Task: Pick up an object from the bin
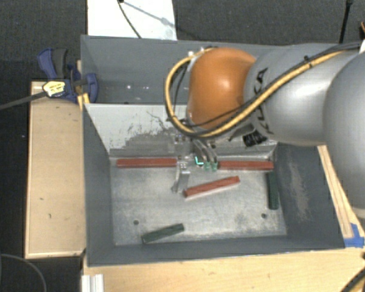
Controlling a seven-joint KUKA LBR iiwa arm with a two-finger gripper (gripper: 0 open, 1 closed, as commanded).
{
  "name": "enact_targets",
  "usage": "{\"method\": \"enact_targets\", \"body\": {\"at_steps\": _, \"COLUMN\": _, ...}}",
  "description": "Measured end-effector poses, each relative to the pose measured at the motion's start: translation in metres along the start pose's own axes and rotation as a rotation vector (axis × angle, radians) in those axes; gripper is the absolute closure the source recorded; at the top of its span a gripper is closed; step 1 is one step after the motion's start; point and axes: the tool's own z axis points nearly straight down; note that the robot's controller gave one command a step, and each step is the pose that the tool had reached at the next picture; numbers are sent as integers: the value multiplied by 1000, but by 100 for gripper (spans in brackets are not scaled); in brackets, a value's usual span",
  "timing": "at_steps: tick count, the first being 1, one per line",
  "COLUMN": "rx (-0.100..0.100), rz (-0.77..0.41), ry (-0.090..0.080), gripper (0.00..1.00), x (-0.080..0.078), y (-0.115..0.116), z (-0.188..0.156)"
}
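- The gripper [193, 174] hangs low over the back-middle of the grey metal bin [100, 224], beneath the arm's orange cover [222, 84].
- Its jaws stand released and spread apart, with nothing seen between them. 1 silvery finger [182, 180] points down toward the bin floor.
- A short red-brown stick [212, 187] lies tilted on the floor just in front of the jaws. Its end on the view's left is just beside the tip of that finger, and whether the 2 touch cannot be told.
- A long red-brown strip [143, 162] runs along the foot of the back wall, just behind the jaws, and shows on both sides of them. The gripper covers its middle, so whether it is 1 piece or 2 cannot be told.
- 1 dark green stick [272, 190] lies well apart from the jaws, to the view's right, pointing roughly front to back.
- Another dark green stick [163, 233] lies well in front of the jaws, somewhat to the view's left, near the front wall.
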Motion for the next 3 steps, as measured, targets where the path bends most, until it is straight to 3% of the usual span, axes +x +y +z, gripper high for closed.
{"method": "enact_targets", "body": {"at_steps": 1, "rx": 3, "rz": -139, "ry": -1, "gripper": 0, "x": 5, "y": -77, "z": 78}}
{"method": "enact_targets", "body": {"at_steps": 2, "rx": 1, "rz": -115, "ry": -5, "gripper": 0, "x": -2, "y": -100, "z": 93}}
{"method": "enact_targets", "body": {"at_steps": 3, "rx": 0, "rz": -112, "ry": -6, "gripper": 100, "x": -3, "y": -99, "z": 92}}
